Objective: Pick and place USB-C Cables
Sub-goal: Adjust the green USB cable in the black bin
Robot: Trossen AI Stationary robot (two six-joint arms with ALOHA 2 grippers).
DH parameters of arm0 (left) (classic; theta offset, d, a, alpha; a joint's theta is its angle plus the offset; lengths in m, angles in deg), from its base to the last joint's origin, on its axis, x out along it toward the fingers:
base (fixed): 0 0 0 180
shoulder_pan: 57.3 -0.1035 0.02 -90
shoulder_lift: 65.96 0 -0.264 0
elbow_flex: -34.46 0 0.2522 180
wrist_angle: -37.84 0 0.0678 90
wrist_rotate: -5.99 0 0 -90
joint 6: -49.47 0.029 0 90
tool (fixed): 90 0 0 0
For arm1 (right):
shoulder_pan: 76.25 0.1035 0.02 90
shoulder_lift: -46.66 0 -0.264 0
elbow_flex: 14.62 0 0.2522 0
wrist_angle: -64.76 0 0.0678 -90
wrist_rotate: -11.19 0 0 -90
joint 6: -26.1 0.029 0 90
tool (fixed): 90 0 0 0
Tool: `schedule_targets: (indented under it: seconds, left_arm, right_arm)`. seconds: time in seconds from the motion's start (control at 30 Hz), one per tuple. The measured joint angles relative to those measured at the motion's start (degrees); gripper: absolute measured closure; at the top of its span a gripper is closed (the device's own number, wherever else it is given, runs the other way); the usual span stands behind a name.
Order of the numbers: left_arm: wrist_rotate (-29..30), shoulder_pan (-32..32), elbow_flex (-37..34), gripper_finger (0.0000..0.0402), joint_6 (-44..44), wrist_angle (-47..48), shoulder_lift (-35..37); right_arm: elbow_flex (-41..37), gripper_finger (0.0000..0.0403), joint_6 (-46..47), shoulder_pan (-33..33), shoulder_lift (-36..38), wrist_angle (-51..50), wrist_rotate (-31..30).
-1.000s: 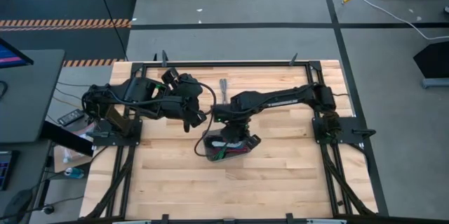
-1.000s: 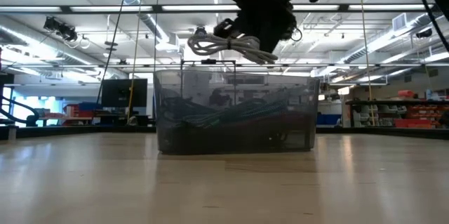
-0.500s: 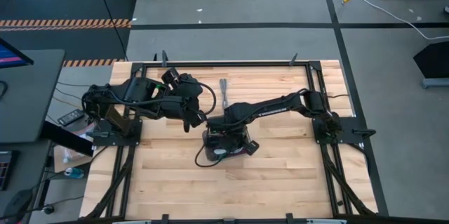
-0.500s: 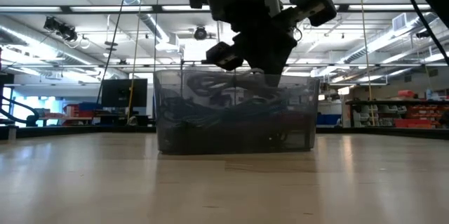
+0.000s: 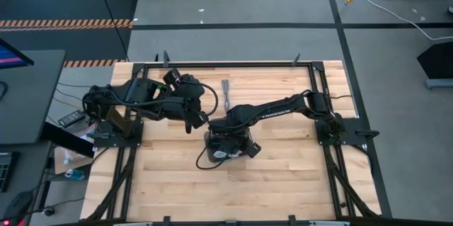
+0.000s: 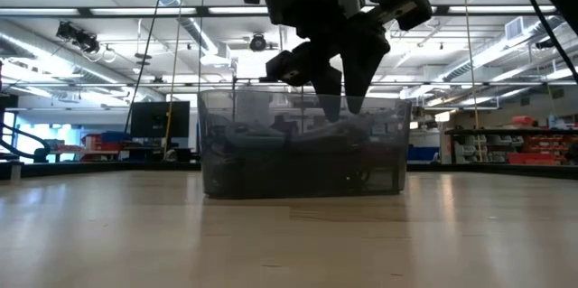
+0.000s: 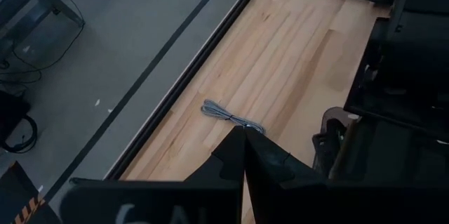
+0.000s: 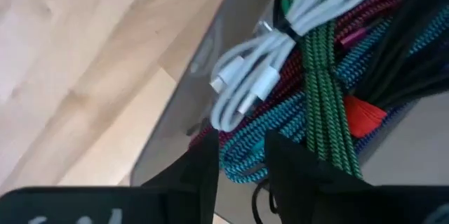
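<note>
- Right now the grey tray (image 8: pixel 184 83) sits mid-table, seen in high view at (image 5: pixel 228 146) and as a translucent bin in low view (image 6: pixel 302 144).
- Inside the tray: a heap of USB-C Cables (image 8: pixel 330 76). Countable in the right wrist view: 1 white cable (image 8: pixel 270 48) bundled on top, 1 green braided (image 8: pixel 319 90), 1 teal braided (image 8: pixel 256 136), 1 magenta/red braided (image 8: pixel 365 13), plus black ones w/ a red tie (image 8: pixel 363 115); exact no. of black can't be told.
- 1 more grey cable (image 7: pixel 231 117) lies alone on the wood table (image 7: pixel 295 48), near the far edge, well apart from the tray; also in high view (image 5: pixel 225 93).
- Right gripper (image 8: pixel 238 161) is over the tray, fingers dipped inside in low view (image 6: pixel 336 98); jaws parted a little, nothing between them, white cable lying loose just ahead.
- Left gripper (image 7: pixel 245 155) hovers beside the tray's far-left side, jaws pressed together, empty.
- Count: 1 tray, 2 arms.
</note>
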Motion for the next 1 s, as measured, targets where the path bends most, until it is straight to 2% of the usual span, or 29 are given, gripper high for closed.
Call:
schedule_targets:
  seconds: [0.3,0.83,1.0]
  left_arm:
    - [0.0,0.0,0.0,0.0388,0.0,0.0,0.0]
    - [0.0,0.0,0.0,0.0388,0.0,0.0,0.0]
    - [0.0,0.0,0.0,0.0388,0.0,-0.1,0.0]
  right_arm:
    - [0.0,0.0282,-1.4,-0.6,2.7,-0.1,-9.5]
    - [0.0,0.0281,-1.0,-3.6,3.6,1.9,-1.5]
    - [-0.9,0.0281,-1.1,-4.3,3.5,4.1,-1.4]
